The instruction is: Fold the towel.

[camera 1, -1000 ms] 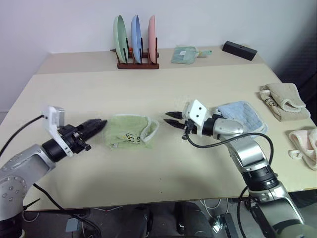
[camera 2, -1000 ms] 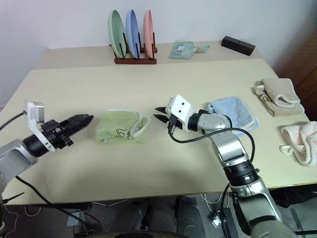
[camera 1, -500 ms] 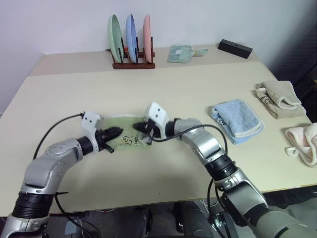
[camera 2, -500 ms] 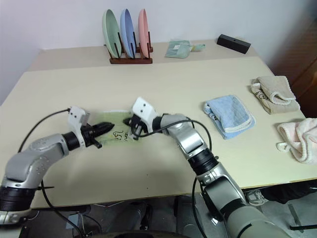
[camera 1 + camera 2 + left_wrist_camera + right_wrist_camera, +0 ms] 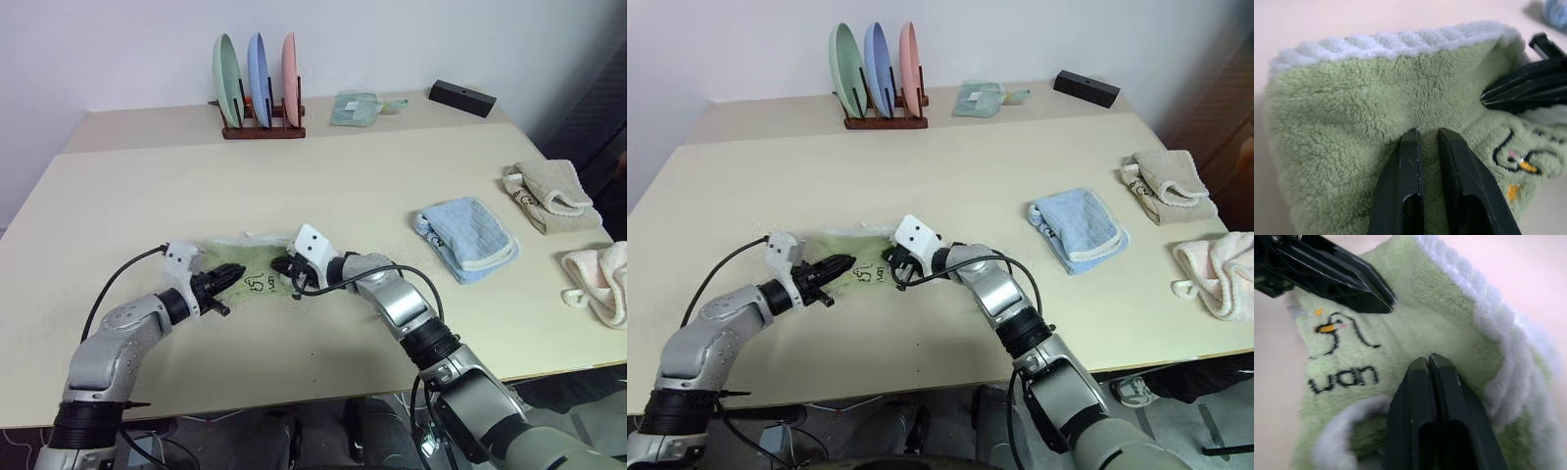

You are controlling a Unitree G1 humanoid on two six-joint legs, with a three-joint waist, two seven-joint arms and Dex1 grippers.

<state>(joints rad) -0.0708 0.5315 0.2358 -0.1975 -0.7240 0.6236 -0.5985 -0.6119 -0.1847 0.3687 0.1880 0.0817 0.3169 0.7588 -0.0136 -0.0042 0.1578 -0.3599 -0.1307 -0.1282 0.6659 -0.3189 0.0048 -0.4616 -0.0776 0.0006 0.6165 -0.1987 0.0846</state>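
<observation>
The towel [image 5: 257, 281] is light green with a white edge and small embroidery, and it lies crumpled near the table's front. My left gripper [image 5: 238, 271] comes in from the left with its tips pressed on the towel's surface. In the left wrist view, the left gripper [image 5: 1426, 131] shows a narrow gap between its fingers with pile visible in it. My right gripper [image 5: 277, 266] reaches in from the right. In the right wrist view, the right gripper [image 5: 1428, 358] has its fingers together, resting on the towel [image 5: 1415, 323] by the white edge. The two grippers' tips face each other closely.
A rack with three upright plates [image 5: 260, 78] stands at the back, beside a small green cloth [image 5: 355, 108] and a black box [image 5: 460, 96]. A folded blue towel [image 5: 465, 235], a beige one [image 5: 549, 191] and a pink one [image 5: 598, 279] lie to the right.
Both grippers were off the towel on either side a second ago. They have come inward and down, and their tips now rest on it. The camera view has shifted too.
</observation>
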